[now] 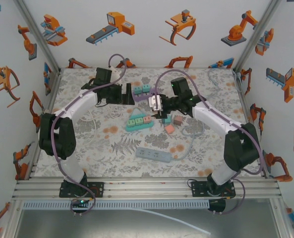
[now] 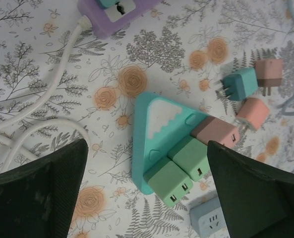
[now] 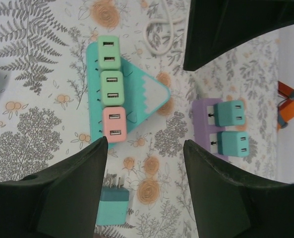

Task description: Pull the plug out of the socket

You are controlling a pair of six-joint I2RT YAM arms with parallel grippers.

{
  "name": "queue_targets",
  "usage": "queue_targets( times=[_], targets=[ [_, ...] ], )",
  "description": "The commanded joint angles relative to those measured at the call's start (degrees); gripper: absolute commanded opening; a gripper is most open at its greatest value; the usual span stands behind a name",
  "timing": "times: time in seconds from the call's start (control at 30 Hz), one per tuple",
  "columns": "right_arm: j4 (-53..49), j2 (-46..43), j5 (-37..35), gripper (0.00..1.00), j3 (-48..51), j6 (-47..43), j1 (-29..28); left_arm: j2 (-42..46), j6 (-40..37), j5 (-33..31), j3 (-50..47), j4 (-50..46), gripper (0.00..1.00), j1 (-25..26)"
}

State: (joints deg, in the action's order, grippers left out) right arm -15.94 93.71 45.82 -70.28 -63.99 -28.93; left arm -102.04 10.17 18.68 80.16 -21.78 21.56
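Note:
A teal triangular socket (image 1: 139,120) lies mid-table with two green plugs (image 2: 169,180) and one pink plug (image 2: 216,131) seated along its edge. In the right wrist view the same socket (image 3: 139,96) carries the pink plug (image 3: 113,124) nearest my fingers. My left gripper (image 1: 121,93) stands open behind the socket and looks down on it (image 2: 147,148). My right gripper (image 1: 156,106) is half open and closing, above the cloth between the teal socket and the purple one (image 3: 146,148). Neither holds anything.
A purple socket (image 1: 141,91) with two teal plugs (image 3: 231,113) lies at the back. Loose plugs, one teal (image 2: 241,83) and two pink (image 2: 252,113), lie right of the teal socket. A blue-grey power strip (image 1: 154,155) lies nearer the front. White cable (image 2: 32,114) loops at the left.

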Motion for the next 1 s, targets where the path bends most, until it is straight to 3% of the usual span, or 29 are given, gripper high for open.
queue_targets(
  times=[0.0,0.3,0.63,0.97],
  targets=[
    [-4.62,3.32,1.5,0.57,-2.17,-3.79,-0.16,-1.75,0.55,-3.64,-0.49,1.06,0.99,0.3],
    [-3.23,10.18,4.19,0.52,-3.63,-4.45,-0.77,-7.91,-4.55,-2.82,1.84,-4.16,0.95,5.59],
    [-1.99,15.86,4.89,0.46,-5.73,-4.45,-2.23,-11.91,-8.6,-5.04,4.63,-9.58,0.85,6.02],
    [-3.18,18.19,3.48,0.37,-6.65,-4.38,-2.87,-14.46,-10.17,-5.48,6.43,-12.93,0.81,5.93]
  ],
)
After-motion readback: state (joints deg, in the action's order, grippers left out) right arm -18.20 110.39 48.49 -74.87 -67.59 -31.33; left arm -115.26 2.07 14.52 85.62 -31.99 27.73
